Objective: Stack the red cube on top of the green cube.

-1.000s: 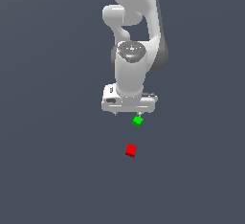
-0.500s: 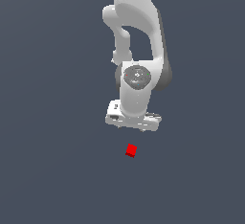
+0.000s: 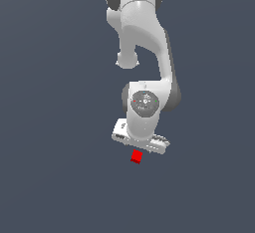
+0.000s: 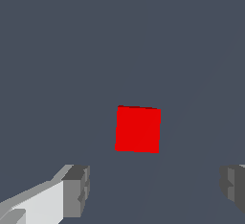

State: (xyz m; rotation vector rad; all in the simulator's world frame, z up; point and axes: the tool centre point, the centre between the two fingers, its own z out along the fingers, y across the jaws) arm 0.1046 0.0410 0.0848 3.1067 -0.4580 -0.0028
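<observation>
On the flat dark grey floor (image 3: 55, 177), the red cube (image 3: 136, 157) sits alone, its top face seen square-on and bright in the wrist view (image 4: 138, 129). Directly over it hangs the white gripper (image 4: 153, 187), whose two grey fingertips (image 4: 76, 189) stand wide apart, one to either side of the cube and clear of it, with the cube between them. Seen from the exterior view, the gripper's pale hand (image 3: 141, 138) hovers just above the cube and stops just short of its upper edge; whether the fingers have reached the cube's level cannot be told from this angle. Above the hand, the Panda arm (image 3: 144, 43) rises in a bent white column to the frame's upper edge. No green cube shows in either view.
</observation>
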